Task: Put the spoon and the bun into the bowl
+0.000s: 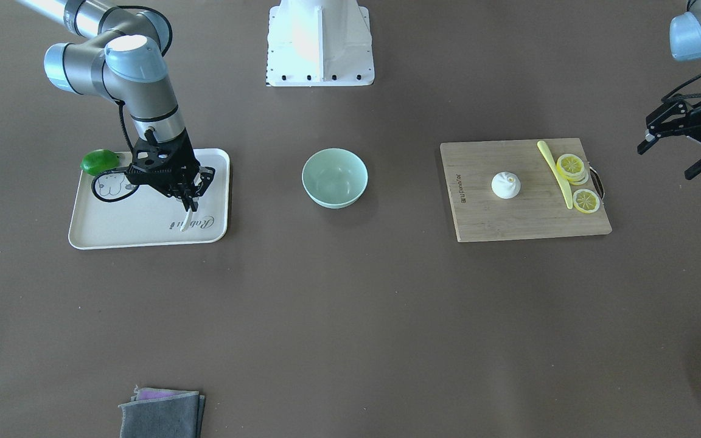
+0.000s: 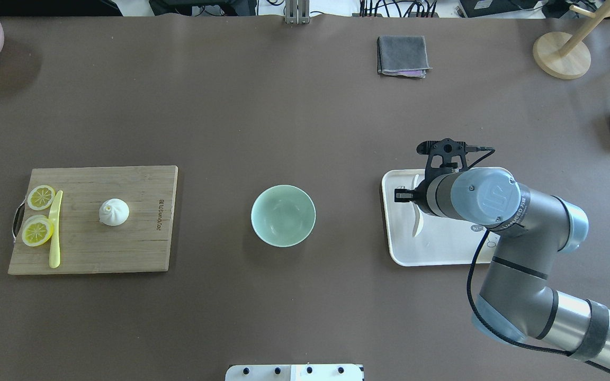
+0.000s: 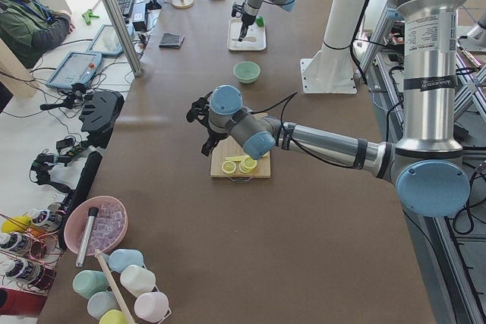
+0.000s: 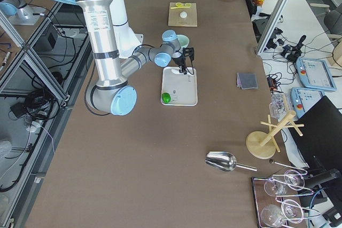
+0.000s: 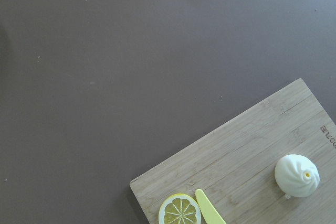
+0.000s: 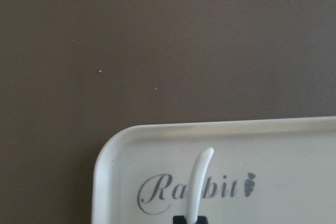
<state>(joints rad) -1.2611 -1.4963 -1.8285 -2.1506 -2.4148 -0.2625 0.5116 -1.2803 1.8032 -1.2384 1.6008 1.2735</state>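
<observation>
Script "Rabbit" with a small carrot sign on the white tray (image 6: 294, 156); "ROBOTIQ" on the left pincer (image 1: 669, 159)

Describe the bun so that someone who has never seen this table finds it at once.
In the overhead view, find the wooden cutting board left of the green bowl. The bun sits near the board's middle: a small white dome with a pinched, pleated top, unlike the flat yellow lemon slices and thin yellow knife at the board's left end.
</observation>
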